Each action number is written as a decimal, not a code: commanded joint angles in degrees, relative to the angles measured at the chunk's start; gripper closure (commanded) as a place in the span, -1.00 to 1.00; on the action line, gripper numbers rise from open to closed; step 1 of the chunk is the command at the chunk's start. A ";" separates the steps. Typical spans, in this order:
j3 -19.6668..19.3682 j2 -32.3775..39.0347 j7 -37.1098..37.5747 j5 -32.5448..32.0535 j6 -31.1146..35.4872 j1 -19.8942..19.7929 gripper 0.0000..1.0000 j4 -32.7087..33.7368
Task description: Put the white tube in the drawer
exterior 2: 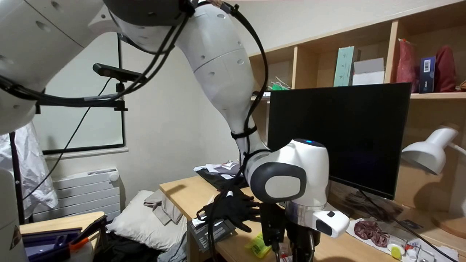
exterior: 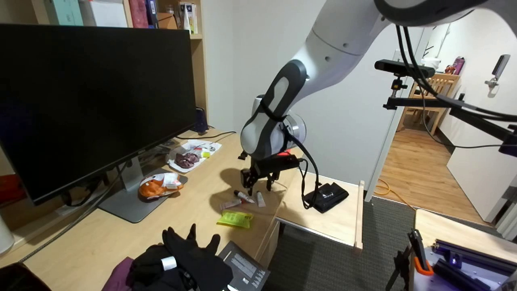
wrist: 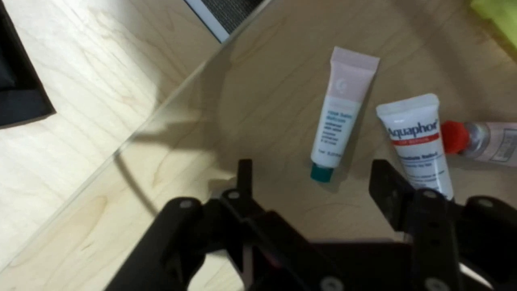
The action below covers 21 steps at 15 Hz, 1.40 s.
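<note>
In the wrist view, a black pouch (wrist: 20, 81) lies in the open drawer (wrist: 93, 72); rightward, the jaws stand spread above the table (wrist: 262, 93), where the green-capped white tube (wrist: 341, 112) lies near an Aquaphor tube (wrist: 418, 145), with a red-capped tube (wrist: 490, 139) just beside that.

Lt wood desk (exterior: 190, 210) runs under gripper (exterior: 259, 190). Nearest it lie wht tube (wrist: 339, 109) w/ grn cap, Aquaphor tube (wrist: 420, 147) just beside that & red-capped tube (wrist: 494, 141) next along; yel-grn packet (exterior: 235, 219) a bit farther off, monitor base (exterior: 135, 207) well apart.
</note>
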 commanded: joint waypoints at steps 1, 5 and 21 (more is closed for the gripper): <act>1.58 0.18 -2.83 1.85 1.32 -1.28 0.06 0.06; 1.89 -0.03 -2.77 1.81 1.12 -1.13 0.59 -0.11; -5.11 -12.57 -4.53 -5.34 -9.84 0.63 0.67 -5.01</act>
